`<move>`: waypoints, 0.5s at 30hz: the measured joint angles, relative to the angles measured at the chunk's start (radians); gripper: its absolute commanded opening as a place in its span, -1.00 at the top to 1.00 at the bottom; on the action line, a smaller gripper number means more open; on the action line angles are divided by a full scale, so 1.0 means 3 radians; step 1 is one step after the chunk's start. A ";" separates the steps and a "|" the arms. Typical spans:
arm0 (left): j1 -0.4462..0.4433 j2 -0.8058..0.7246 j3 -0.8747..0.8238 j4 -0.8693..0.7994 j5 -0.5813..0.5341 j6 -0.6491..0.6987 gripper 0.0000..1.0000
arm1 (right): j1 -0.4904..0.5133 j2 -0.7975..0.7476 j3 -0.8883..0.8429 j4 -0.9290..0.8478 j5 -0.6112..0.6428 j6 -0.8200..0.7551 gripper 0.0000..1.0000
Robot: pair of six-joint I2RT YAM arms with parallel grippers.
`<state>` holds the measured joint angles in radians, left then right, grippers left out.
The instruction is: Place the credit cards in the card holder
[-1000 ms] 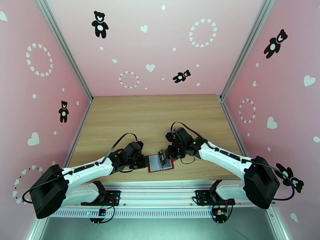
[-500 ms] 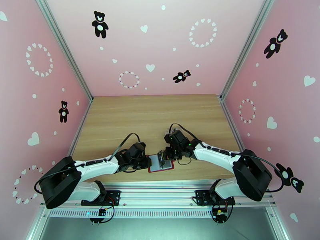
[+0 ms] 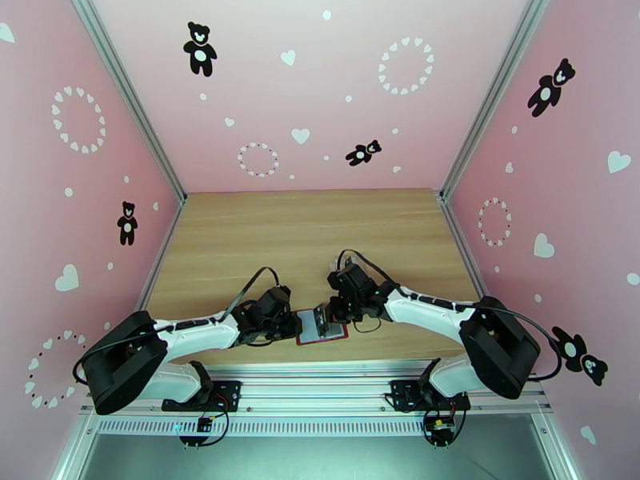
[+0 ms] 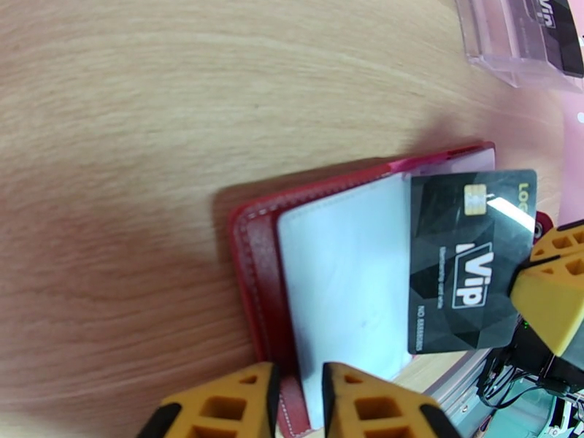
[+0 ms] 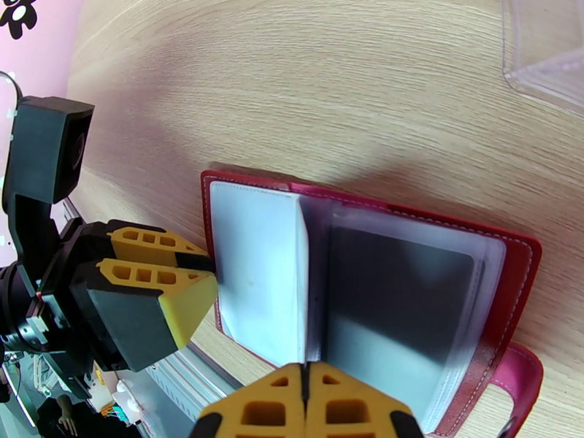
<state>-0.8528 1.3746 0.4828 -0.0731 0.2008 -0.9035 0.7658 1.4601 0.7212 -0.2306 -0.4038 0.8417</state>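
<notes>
**Left.** The left gripper meets the card holder at its left edge. In the left wrist view its yellow fingers stand a narrow gap apart, with the red cover and the margin of a pale sleeve between them: a pinch on that edge. The right wrist view shows the same gripper closed on the left border.

**Centre.** The card holder lies open and flat on the wooden table, near the table's front edge. The red cover frames clear grey sleeves. A dark rectangle shows through the right-hand sleeve. The snap tab projects from the holder's right edge.

**Centre right.** A black card marked "Vip", with a gold chip, stands on edge over the holder's middle. Whether its lower edge has entered a sleeve cannot be told.

**Right.** The right gripper hangs over the holder's right half. Its fingers are pressed together on the black card's far end.

**Back right.** A clear tray with dark cards in it lies apart from the holder, beyond its back edge toward the right.
</notes>
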 measured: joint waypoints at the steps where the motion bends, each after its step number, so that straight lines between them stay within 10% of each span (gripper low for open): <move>1: 0.0000 0.0000 -0.0009 0.0017 0.0000 -0.0001 0.54 | 0.0000 0.0004 0.0000 0.0003 0.0004 0.0004 1.00; 15: -0.0006 0.0000 -0.0011 0.0024 -0.0010 0.0000 0.54 | 0.0010 0.0005 -0.0041 0.0017 0.0085 0.0041 1.00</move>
<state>-0.8547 1.3746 0.4793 -0.0658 0.1978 -0.9035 0.7689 1.4616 0.7090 -0.2256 -0.3782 0.8539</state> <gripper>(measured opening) 0.232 0.031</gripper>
